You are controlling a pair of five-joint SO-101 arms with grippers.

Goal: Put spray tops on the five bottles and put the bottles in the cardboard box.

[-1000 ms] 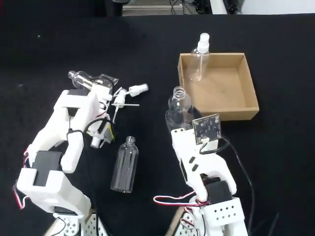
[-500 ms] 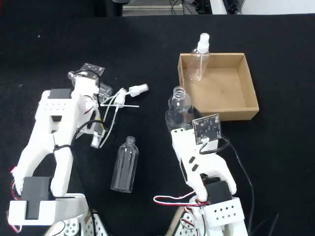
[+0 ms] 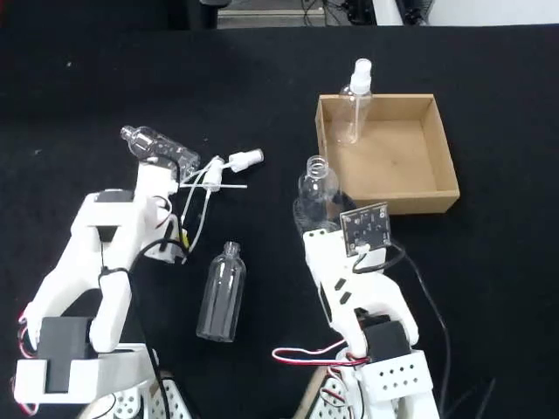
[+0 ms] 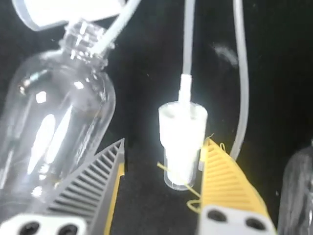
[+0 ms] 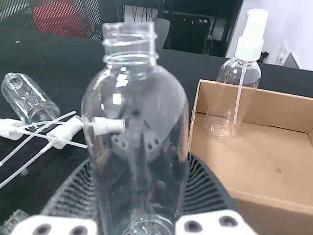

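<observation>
left gripper (image 4: 164, 143) wide, spray top (image 4: 182, 132) between jaws | right gripper (image 5: 142, 169) clamps upright bottle (image 5: 134, 98) beside cardboard box (image 5: 274, 147)

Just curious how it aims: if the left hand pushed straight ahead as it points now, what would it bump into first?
The left hand would probably meet the spray top first; it seems to sit between the open fingers. A bottle lies just beside that line.

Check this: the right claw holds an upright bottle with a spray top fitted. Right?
No: the right claw holds an upright bottle, but its neck is open, with nothing fitted. The right wrist view shows it.
</observation>
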